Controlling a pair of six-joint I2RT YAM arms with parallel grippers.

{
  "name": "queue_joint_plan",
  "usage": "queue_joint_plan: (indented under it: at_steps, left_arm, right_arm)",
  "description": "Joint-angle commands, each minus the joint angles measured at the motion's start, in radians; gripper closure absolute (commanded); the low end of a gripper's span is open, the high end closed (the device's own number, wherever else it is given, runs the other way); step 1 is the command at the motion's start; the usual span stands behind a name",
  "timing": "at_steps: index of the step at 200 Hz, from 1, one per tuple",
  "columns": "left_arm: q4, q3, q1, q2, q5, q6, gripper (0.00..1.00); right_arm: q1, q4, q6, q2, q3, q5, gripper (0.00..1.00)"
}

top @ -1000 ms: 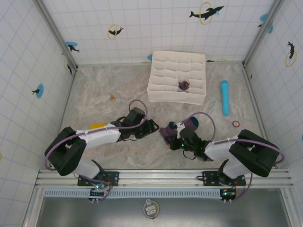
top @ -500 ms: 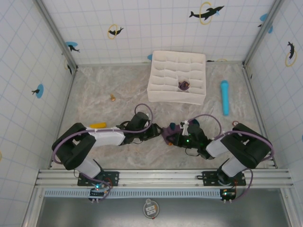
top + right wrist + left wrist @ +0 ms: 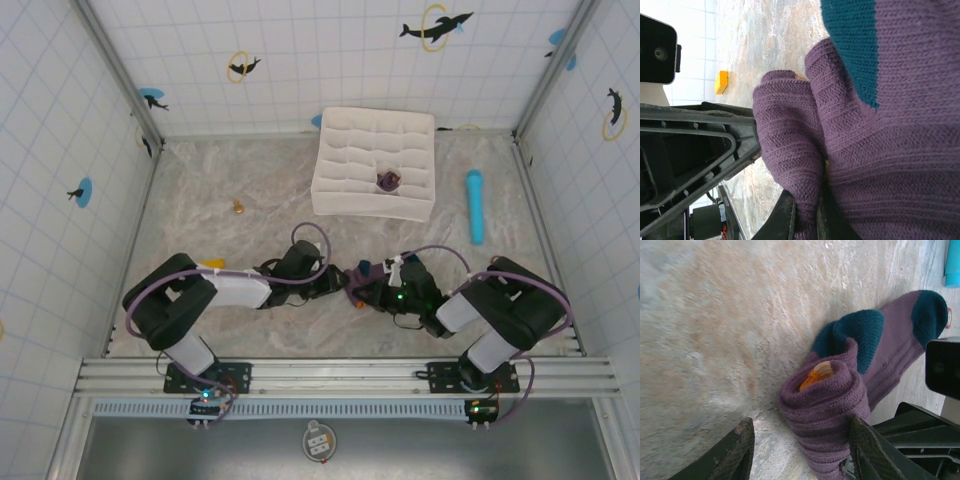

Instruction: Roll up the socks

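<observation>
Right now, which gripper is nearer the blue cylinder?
Right, narrowly. The right gripper pinches the socks from the side facing the cylinder. The left gripper straddles them from the far side, jaws open.

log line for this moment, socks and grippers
socks: partly rolled | left gripper: open, astride socks | right gripper: shut on socks

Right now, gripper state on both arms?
Left gripper: open, one finger on each side of the rolled socks, not clamped.
Right gripper: closed, pinching fabric of the rolled socks.
</observation>
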Motion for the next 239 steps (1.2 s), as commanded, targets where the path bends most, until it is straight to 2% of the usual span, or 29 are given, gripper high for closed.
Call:
queue_joint_plan:
  at_steps: [1, 32, 56, 76, 89, 105, 131, 167, 207, 223, 239]
  left_arm:
    - [0.035, 0.023, -0.009, 0.044, 0.001, 0.003, 0.53]
    - [0.042, 0.016, -0.009, 0.064, -0.017, -0.020, 0.60]
    - [0.018, 0.030, -0.008, 0.083, -0.032, -0.031, 0.69]
    - [-0.035, 0.055, -0.009, 0.092, -0.049, -0.034, 0.90]
    - [-0.071, 0.077, -0.009, 0.095, -0.052, -0.030, 1.00]
    - [-0.142, 0.103, -0.009, 0.096, -0.064, -0.020, 1.00]
    - [-0.246, 0.148, -0.005, 0.094, -0.080, -0.019, 1.00]
    - [-0.327, 0.180, 0.017, 0.087, -0.051, -0.042, 1.00]
    - [-0.443, 0.236, 0.036, 0.090, -0.028, -0.044, 1.00]
    - [-0.481, 0.257, 0.041, 0.095, -0.018, -0.043, 1.00]
    - [-0.522, 0.274, 0.045, 0.097, -0.013, -0.040, 1.00]
  right_arm:
    - [-0.002, -0.093, 0.017, 0.038, -0.026, -0.031, 1.00]
    - [-0.008, -0.079, 0.026, 0.037, -0.026, -0.032, 1.00]
    - [-0.015, -0.067, 0.029, 0.040, -0.027, -0.042, 1.00]
    - [-0.025, -0.069, 0.024, 0.028, -0.033, -0.044, 1.00]
    - [-0.030, -0.089, 0.010, 0.010, -0.037, -0.036, 0.97]
    - [-0.029, -0.176, -0.037, -0.038, -0.026, -0.011, 0.88]
    - [-0.026, -0.374, -0.135, -0.148, 0.017, 0.074, 0.61]
    - [-0.001, -0.659, -0.300, -0.313, 0.113, 0.198, 0.40]
    - [0.060, -0.838, -0.446, -0.446, 0.196, 0.332, 0.26]
    - [0.115, -0.901, -0.507, -0.487, 0.222, 0.443, 0.23]
    - [0.201, -0.971, -0.581, -0.522, 0.239, 0.595, 0.15]
